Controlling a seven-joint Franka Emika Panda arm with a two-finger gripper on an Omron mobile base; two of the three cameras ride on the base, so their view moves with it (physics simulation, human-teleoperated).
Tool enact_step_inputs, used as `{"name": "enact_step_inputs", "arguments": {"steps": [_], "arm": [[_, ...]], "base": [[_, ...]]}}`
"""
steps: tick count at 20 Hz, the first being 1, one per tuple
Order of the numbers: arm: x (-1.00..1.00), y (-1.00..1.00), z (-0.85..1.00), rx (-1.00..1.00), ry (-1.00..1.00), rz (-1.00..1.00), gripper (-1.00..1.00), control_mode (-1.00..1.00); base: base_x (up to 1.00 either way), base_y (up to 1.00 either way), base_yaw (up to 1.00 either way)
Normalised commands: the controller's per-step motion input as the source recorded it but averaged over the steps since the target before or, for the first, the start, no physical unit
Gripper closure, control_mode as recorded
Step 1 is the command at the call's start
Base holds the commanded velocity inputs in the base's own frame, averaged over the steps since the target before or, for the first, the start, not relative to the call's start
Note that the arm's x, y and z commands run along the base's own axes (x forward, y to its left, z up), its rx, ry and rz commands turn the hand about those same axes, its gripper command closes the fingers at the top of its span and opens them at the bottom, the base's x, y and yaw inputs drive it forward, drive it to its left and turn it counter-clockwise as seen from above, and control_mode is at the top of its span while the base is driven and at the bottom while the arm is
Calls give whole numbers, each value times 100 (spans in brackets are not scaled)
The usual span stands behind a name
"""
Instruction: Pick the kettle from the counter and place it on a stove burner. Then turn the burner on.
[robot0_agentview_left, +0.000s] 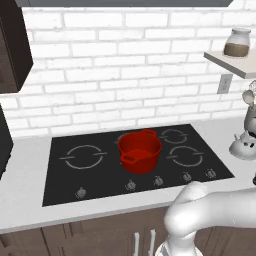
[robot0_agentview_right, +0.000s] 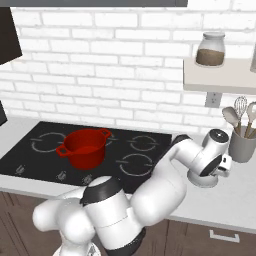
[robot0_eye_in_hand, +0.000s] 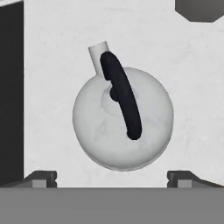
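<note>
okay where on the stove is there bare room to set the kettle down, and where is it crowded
Free: the big left ring on the stove, bordered by the red pot and the counter; also the right-hand rings between pot and kettle. Crowded: the middle, under the pot, and the counter corner by the utensil holder.

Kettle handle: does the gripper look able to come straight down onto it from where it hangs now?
Probably yes. The kettle sits directly below the open gripper, its dark handle up and uncovered, with nothing between them. The handle runs slantwise to the fingers, so the wrist may need turning first.
</note>
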Motion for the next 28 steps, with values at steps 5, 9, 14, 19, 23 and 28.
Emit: {"name": "enact_step_inputs", "arguments": {"steps": [5,9,14,19,23,28], "arm": [[27,-13,-12,0,0,0,-100,-100],[28,-15,-13,0,0,0,-100,-100],[26,-13,-16,0,0,1,-100,-100],[25,-10,-19,0,0,2,-100,-100],[15,-4,-20,0,0,3,100,-100],[-1,4,-19,0,0,0,100,-100]], "base": [[0,0,0],[0,0,0],[0,0,0],[0,0,0],[0,0,0],[0,0,0]]}}
